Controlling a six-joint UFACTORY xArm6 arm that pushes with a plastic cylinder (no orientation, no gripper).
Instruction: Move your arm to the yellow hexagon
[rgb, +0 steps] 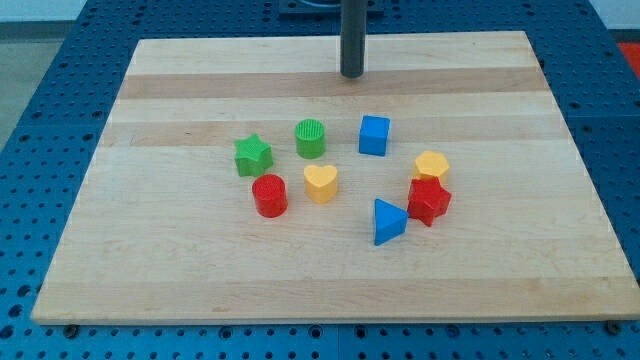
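Observation:
The yellow hexagon (432, 165) sits on the wooden board (150, 250) right of centre, touching the red star-like block (429, 201) just below it. My tip (352, 75) is near the view's top, well above and left of the hexagon, touching no block. The blue cube (374, 135) lies between my tip and the hexagon.
A blue triangle (388, 221) lies lower left of the red block. A yellow heart (321, 183), a red cylinder (270, 195), a green star (253, 155) and a green cylinder (311, 138) cluster left of centre. Blue pegboard (40, 120) surrounds the board.

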